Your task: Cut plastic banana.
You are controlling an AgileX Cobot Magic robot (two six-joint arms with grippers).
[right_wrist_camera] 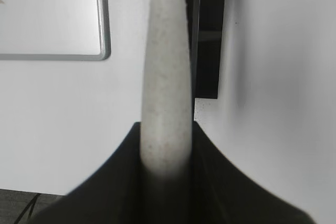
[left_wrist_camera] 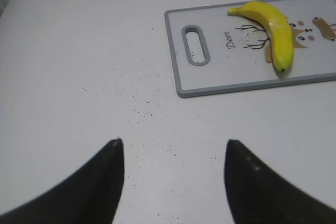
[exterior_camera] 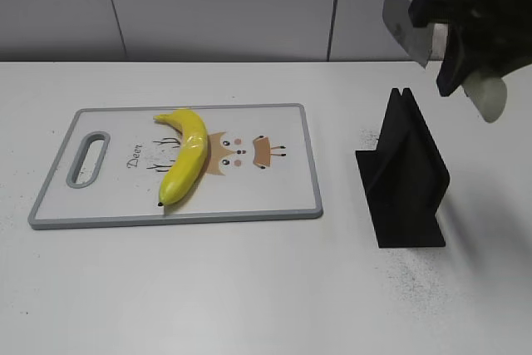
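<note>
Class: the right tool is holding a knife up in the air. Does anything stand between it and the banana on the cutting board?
Yes. The black knife stand sits on the table between the right tool holding the knife and the plastic banana on the cutting board; being raised, the tool may pass over it.

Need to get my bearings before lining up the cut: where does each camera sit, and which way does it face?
Exterior: in front, slanting down at the grey-rimmed white cutting board, glossy yellow plastic banana, black slotted stand; right gripper holds a pale-handled knife.
Left wrist: looks over open left gripper toward board, banana.
Right wrist: looks down knife handle between shut jaws.
All show the board.
</note>
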